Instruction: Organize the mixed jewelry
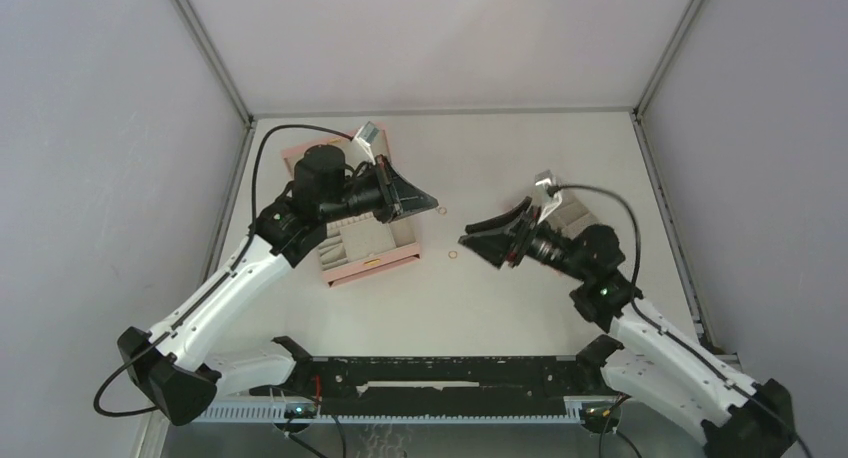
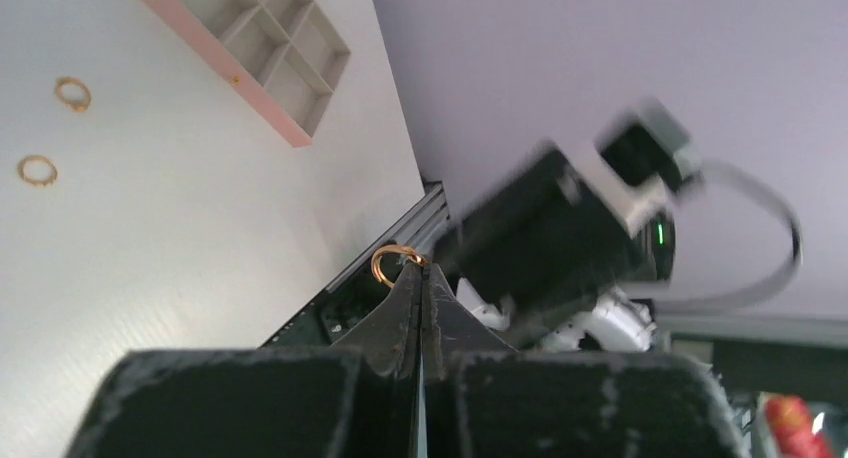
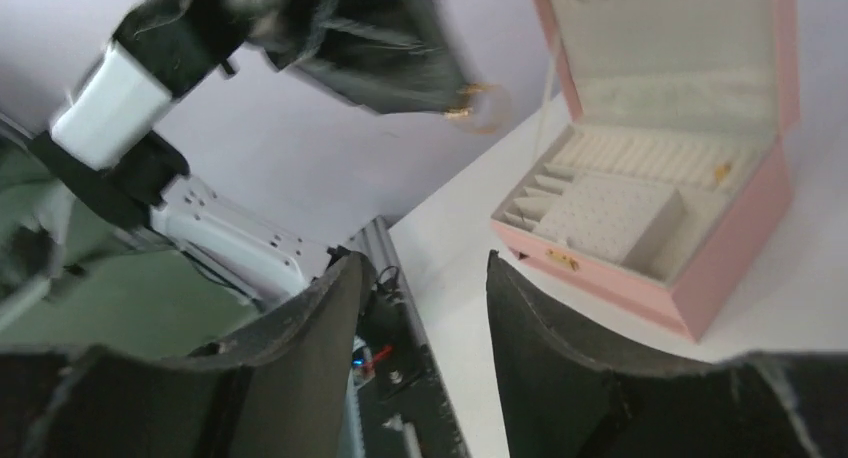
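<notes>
My left gripper (image 2: 422,268) is shut on a tiny orange-copper ring (image 2: 395,263), which sticks out at its fingertips. In the top view the left gripper (image 1: 433,200) is raised and points right, with a ring (image 1: 441,211) just at its tip. My right gripper (image 3: 425,263) is open and empty. In the top view it (image 1: 470,228) points left, facing the left gripper across a small gap. The right wrist view shows the held ring (image 3: 485,106) on the left gripper's tip. Two more rings (image 2: 72,93) (image 2: 37,170) lie on the table. One ring (image 1: 453,254) lies below the grippers.
The open pink box (image 1: 372,263) sits under the left arm and also shows in the right wrist view (image 3: 745,228). The compartmented tray (image 1: 572,213) lies behind the right arm, and shows in the left wrist view (image 2: 290,128). Grey walls enclose the table.
</notes>
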`<control>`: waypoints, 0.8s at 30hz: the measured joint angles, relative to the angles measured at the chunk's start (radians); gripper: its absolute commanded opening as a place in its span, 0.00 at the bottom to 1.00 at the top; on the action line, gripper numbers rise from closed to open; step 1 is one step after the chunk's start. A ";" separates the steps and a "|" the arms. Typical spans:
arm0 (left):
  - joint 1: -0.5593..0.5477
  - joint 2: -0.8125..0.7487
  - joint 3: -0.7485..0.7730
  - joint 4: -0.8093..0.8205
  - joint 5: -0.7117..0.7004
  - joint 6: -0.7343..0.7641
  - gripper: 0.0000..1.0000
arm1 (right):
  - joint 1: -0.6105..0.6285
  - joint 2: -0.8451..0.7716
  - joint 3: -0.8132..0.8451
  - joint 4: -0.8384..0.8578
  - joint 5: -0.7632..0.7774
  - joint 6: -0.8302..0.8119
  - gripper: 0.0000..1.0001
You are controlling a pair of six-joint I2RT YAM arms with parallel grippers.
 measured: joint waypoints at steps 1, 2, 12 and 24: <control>0.000 0.003 0.000 -0.005 -0.021 -0.035 0.00 | 0.082 -0.028 -0.003 -0.011 0.077 -0.081 0.57; 0.000 0.006 0.000 -0.014 -0.046 -0.070 0.00 | 0.189 -0.055 -0.009 -0.014 0.189 -0.191 0.57; 0.001 0.008 0.000 -0.061 -0.165 -0.306 0.00 | 0.607 0.160 -0.049 0.177 0.871 -0.869 0.54; 0.011 0.004 -0.002 -0.070 -0.182 -0.381 0.00 | 0.678 0.380 -0.057 0.649 1.104 -1.242 0.53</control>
